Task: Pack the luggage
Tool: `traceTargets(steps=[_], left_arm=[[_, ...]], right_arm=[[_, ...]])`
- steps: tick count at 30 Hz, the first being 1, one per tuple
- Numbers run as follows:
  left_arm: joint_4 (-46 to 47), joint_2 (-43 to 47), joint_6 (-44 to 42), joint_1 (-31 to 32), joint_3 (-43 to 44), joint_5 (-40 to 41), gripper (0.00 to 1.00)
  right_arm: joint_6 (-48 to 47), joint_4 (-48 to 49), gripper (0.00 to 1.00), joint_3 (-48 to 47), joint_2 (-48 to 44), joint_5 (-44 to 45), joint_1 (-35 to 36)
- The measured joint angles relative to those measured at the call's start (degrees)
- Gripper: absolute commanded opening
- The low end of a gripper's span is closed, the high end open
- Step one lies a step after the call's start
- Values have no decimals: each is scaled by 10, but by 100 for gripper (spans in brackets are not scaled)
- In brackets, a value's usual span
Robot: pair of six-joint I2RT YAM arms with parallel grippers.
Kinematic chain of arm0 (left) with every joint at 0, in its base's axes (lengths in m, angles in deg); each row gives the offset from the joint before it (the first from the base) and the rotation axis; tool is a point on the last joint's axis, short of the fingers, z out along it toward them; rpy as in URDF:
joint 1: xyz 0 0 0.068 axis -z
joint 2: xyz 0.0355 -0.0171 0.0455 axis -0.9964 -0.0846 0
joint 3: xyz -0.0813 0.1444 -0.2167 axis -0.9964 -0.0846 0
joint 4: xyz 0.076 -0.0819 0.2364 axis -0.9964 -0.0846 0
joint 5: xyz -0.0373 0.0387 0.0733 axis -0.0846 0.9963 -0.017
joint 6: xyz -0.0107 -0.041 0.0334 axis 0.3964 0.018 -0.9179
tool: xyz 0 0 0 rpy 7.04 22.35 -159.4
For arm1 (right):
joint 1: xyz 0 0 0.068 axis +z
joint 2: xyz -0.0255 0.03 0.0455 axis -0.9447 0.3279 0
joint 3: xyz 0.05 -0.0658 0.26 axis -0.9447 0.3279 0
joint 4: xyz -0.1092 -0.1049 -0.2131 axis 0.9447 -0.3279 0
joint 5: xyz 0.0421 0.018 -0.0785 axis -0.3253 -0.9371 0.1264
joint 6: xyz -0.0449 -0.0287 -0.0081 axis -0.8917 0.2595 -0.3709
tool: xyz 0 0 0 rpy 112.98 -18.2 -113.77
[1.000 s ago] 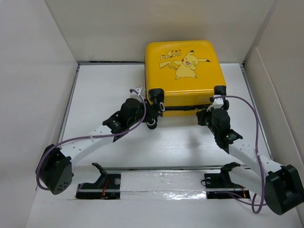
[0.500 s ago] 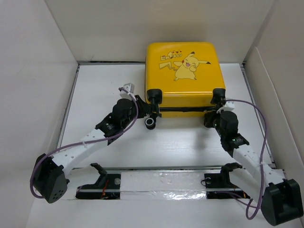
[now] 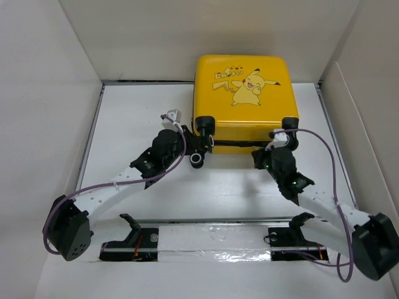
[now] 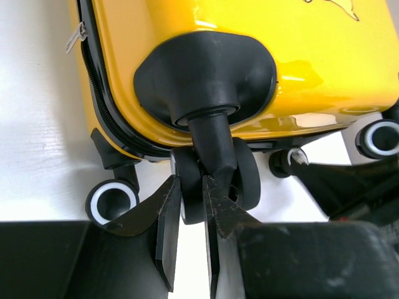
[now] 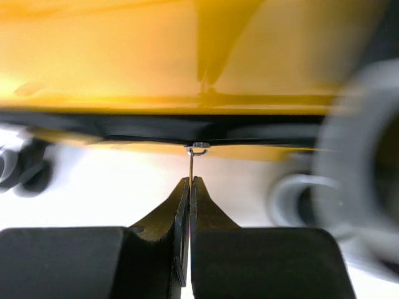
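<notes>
Luggage point(image 3: 246, 93) lies flat at the far middle-right of the white table point(image 3: 137, 112). Its glossy yellow shell faces up with a cartoon Pikachu printed on it, and its black wheels point toward the arms. A black zipper point(image 4: 100, 87) runs round the seam between the two shells.

The left arm reaches diagonally forward from its near-left base to the case's near left corner. The left gripper point(image 4: 192, 212) has its fingers nearly together around a black wheel point(image 4: 248, 177) under a rounded black housing. It appears clamped on that wheel, though the exact contact is hard to make out.

The right arm stretches from the near-right base to the case's near edge, close to the right-hand wheel. The right gripper point(image 5: 189, 184) is pinched tight on a thin metal zipper pull point(image 5: 190, 163), which rises from the fingertips to a small ring at the dark seam. That view is blurred.
</notes>
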Motion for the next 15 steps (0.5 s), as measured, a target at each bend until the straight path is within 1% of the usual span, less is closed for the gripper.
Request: traceTargets(steps=[2, 5, 7, 9, 11, 15], left_arm=[[-1, -15, -2, 7, 10, 7, 0], [-17, -33, -6, 16, 37, 17, 0], [-27, -39, -6, 21, 50, 5, 0], [-29, -39, -1, 27, 52, -17, 0], [-28, -34, -3, 29, 53, -18, 0], [-9, -11, 1, 24, 53, -22, 0]], right_arm=[[0, 19, 0, -25, 45, 37, 85], [-1, 25, 0, -87, 129, 97, 175], [-3, 39, 0, -133, 194, 119, 224], [-3, 54, 0, -180, 253, 117, 263], [-7, 68, 0, -206, 302, 129, 292], [-2, 123, 0, -226, 362, 130, 308]])
